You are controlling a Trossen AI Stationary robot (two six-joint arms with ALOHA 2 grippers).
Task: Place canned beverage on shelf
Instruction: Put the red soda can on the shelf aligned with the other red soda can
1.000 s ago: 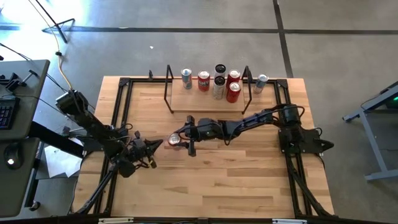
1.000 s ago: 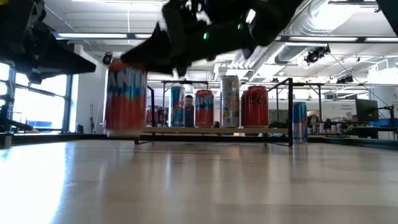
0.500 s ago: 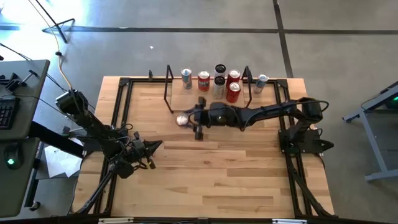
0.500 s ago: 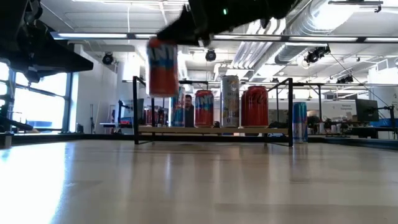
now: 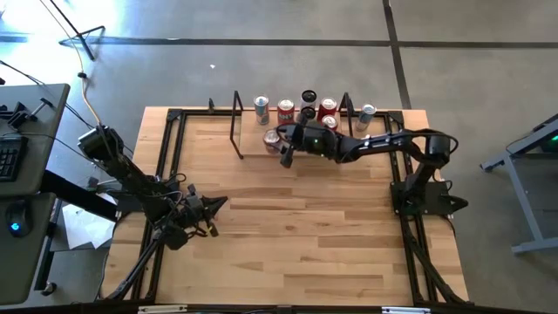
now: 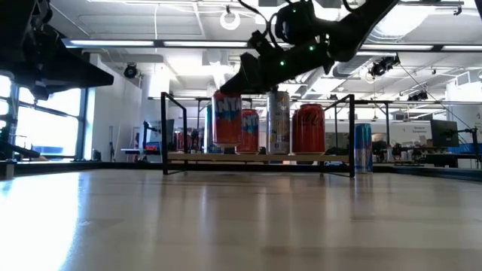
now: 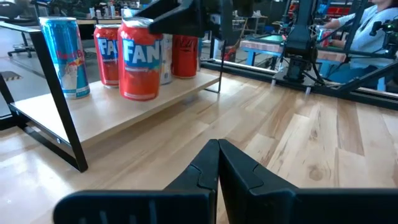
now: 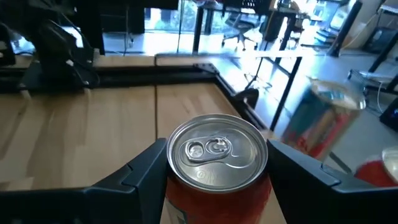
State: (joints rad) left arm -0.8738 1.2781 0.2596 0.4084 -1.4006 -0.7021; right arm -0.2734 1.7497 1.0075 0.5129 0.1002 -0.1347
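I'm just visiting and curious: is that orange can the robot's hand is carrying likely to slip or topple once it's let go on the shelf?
The orange can looks smooth and metallic, so probably a bit slippery, though the right hand clamps both its sides. It is tall and narrow, so a nudge could tip it. Neighbouring cans stand close on the shelf, so a topple might knock them.

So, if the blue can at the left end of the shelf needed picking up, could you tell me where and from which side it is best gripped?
Grip the blue can around its mid-body, one finger on each side, coming from the table's open front. It stands upright on the shelf, with the black end frame on one side and an orange can close on the other, so the front looks clearest.
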